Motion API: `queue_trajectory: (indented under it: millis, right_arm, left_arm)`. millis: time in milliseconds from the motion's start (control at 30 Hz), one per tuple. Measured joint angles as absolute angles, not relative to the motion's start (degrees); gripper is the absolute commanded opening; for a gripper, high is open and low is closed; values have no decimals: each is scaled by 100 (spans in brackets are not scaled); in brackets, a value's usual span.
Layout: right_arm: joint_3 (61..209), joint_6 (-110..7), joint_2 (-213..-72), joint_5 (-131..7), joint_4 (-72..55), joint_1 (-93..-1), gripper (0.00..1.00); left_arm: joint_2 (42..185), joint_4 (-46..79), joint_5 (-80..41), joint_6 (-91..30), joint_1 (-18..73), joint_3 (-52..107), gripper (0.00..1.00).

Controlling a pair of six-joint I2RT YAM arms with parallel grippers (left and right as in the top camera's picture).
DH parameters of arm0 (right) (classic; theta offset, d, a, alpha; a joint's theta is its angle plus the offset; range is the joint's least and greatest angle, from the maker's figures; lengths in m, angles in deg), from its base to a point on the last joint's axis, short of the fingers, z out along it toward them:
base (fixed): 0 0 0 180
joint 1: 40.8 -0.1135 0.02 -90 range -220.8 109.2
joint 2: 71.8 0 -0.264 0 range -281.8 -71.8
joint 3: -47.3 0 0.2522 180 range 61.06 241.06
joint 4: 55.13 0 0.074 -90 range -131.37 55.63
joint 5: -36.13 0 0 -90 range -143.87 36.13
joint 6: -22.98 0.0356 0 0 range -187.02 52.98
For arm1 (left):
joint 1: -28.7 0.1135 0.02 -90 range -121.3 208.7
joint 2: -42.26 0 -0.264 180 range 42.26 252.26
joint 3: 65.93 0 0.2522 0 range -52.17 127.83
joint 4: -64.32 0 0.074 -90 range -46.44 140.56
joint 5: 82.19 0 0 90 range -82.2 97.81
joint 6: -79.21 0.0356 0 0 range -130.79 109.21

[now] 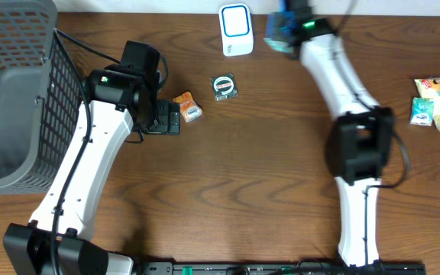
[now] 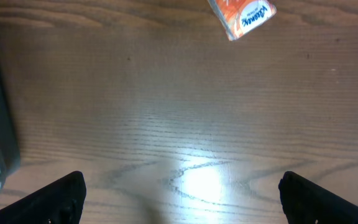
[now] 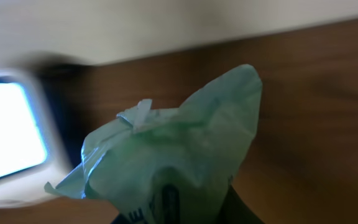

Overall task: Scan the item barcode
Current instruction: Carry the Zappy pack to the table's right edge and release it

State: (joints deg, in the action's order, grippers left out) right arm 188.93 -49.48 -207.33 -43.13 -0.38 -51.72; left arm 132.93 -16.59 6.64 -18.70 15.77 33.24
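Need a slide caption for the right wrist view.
Green packet held close beside the white scanner, wooden table behind.

open tabletop (image 1: 258, 168) at centre, basket (image 1: 59, 107) walling left, packets (image 1: 438, 103) far right

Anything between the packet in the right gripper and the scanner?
Nothing visible. The right gripper holds the green packet close beside the scanner, and the right wrist view shows only an open gap between them.

Basket (image 1: 14, 38) sits left, scanner (image 1: 236, 29) at far edge, snack packets (image 1: 438, 103) right.
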Motion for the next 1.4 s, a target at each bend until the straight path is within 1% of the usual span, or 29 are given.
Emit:
queue_trajectory:
  millis: [67,200,300,333,367,433,467,500,600,733,933,1400]
  right_arm:
    - [18965,-5248,-20459,-4249,830,-4586,1]
    - [19018,-5563,-20370,-3910,1873,-3806,1]
    - [18836,-5851,-20372,-3701,2264,-3242,1]
    - [18744,-5947,-20372,-3655,2295,-3080,4]
    - [18670,-5998,-20372,-3622,2325,-2968,14]
    - [18320,-6083,-20372,-3598,2305,-2623,67]
    - [18205,-6107,-20372,-3600,2290,-2520,73]
    - [18023,-6140,-20372,-3635,2235,-2367,77]
    - [17547,-6188,-20372,-3958,2148,-1873,79]
    - [17389,-6190,-20372,-4308,2157,-1688,80]
    - [17389,-6190,-20372,-4905,2100,-1915,74]
    - [17426,-5982,-20363,-5237,1969,-2599,75]
  left_arm:
    - [13293,-1657,661,-1870,1577,3324,98]
    - [13293,-1659,661,-1870,1577,3324,98]
    - [13293,-1657,661,-1870,1577,3324,98]
    - [13293,-1657,661,-1870,1577,3324,98]
    - [13293,-1659,661,-1870,1577,3324,98]
    - [13293,-1659,661,-1870,1577,3324,98]
    - [13293,-1657,661,-1870,1577,3324,98]
    - [13293,-1659,661,-1870,1577,3324,98]
    - [13293,-1659,661,-1870,1577,3324,98]
    - [13293,-1659,661,-1870,1577,3324,98]
    - [13293,-1659,661,-1870,1577,3324,98]
    - [13293,-1659,661,-1870,1577,3324,98]
